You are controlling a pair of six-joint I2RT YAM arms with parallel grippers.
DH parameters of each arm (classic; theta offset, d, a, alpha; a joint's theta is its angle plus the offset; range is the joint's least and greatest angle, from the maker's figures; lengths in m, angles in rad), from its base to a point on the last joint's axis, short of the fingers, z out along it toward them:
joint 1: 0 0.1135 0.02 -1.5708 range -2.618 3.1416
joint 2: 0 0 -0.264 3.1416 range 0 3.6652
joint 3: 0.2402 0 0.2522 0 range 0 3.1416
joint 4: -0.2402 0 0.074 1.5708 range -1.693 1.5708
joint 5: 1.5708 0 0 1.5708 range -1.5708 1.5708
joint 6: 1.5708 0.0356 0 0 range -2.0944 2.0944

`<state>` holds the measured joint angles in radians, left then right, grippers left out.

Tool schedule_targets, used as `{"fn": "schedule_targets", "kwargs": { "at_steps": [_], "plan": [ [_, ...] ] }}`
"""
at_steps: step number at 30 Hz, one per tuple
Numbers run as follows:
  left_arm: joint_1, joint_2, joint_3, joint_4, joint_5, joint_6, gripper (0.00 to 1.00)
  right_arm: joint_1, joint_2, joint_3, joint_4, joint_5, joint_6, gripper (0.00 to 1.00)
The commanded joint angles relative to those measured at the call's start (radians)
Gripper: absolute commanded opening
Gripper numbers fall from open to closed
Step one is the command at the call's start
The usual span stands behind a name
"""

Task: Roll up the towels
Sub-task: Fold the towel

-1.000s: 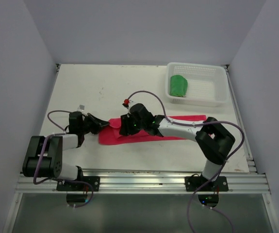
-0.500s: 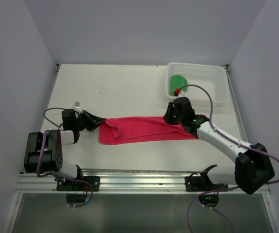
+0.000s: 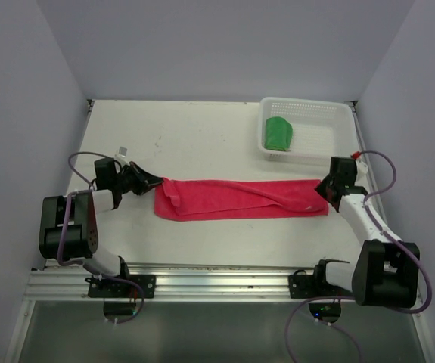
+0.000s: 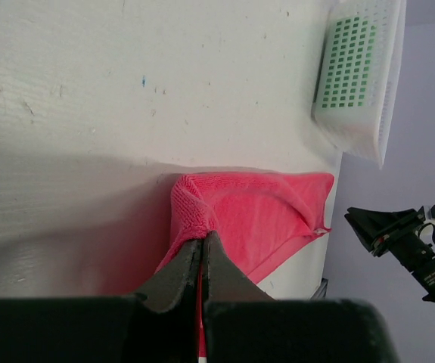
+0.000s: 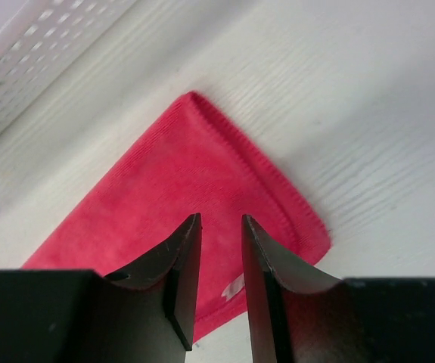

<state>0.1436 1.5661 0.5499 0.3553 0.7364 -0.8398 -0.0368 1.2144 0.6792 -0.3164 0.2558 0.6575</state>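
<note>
A pink-red towel (image 3: pixel 240 198) lies stretched out in a long strip across the table's middle. My left gripper (image 3: pixel 151 181) is shut on its bunched left end; the wrist view shows the fingertips (image 4: pixel 202 239) pinching a fold of the towel (image 4: pixel 255 212). My right gripper (image 3: pixel 324 188) hovers over the towel's right corner (image 5: pixel 164 189), with its jaws (image 5: pixel 221 219) a little apart and nothing between them. A rolled green towel (image 3: pixel 278 134) lies in the left part of the white mesh basket (image 3: pixel 330 144).
The basket stands at the back right and also shows in the left wrist view (image 4: pixel 357 76) and in the right wrist view (image 5: pixel 20 45). Grey walls close in both sides. A metal rail (image 3: pixel 217 283) runs along the near edge.
My right arm has swept to the right along the pink-red towel, from near its left end to its right corner. The towel now lies flatter. My left gripper has kept hold of the left end.
</note>
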Motion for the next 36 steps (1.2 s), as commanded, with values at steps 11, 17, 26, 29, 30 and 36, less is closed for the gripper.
{"fn": "schedule_targets", "kwargs": {
  "at_steps": [11, 17, 26, 29, 30, 36],
  "plan": [
    [0.011, -0.006, 0.045, -0.059, 0.023, 0.084, 0.00, -0.170, 0.224, -0.018, 0.381, -0.181, -0.059, 0.36],
    [0.011, -0.023, 0.062, -0.095, 0.008, 0.107, 0.00, -0.172, 0.292, 0.008, 0.436, -0.210, -0.078, 0.36],
    [0.010, -0.021, 0.076, -0.113, -0.003, 0.120, 0.00, -0.170, 0.330, 0.039, 0.450, -0.220, -0.113, 0.36],
    [0.011, -0.020, 0.084, -0.122, -0.002, 0.122, 0.00, -0.170, 0.359, 0.046, 0.454, -0.236, -0.116, 0.36],
    [0.011, -0.020, 0.087, -0.125, -0.002, 0.126, 0.00, -0.172, 0.367, 0.051, 0.453, -0.239, -0.119, 0.36],
    [0.011, -0.023, 0.094, -0.136, -0.002, 0.131, 0.00, -0.170, 0.384, 0.060, 0.456, -0.251, -0.125, 0.27]
  ]
}}
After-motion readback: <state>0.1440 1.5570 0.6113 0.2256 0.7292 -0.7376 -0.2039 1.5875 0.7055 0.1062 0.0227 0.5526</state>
